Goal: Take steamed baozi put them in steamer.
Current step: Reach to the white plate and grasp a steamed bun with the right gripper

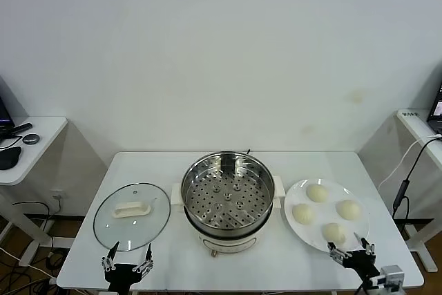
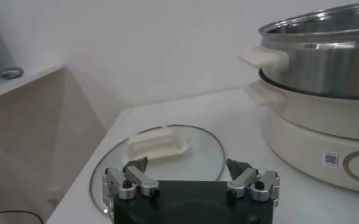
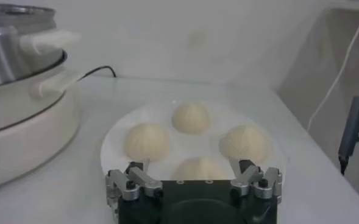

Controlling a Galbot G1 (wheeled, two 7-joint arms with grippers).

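Right tool (image 1: 350, 250), wide open and empty, should straddle the nearest steamed baozi (image 1: 334, 233) squarely and close gently.

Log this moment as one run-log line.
stage: start | four cream-white round baozi on flat white plate | shiny steel steamer holds none | left gripper open by glass lid | right gripper open at plate

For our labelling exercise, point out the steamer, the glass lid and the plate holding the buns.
steamer (image 1: 227, 198), head view, on the perforated tray inside.
glass lid (image 1: 131, 229), head view, on the clear glass near its white handle.
plate (image 1: 324, 200), head view, on the bare white middle between the four buns.
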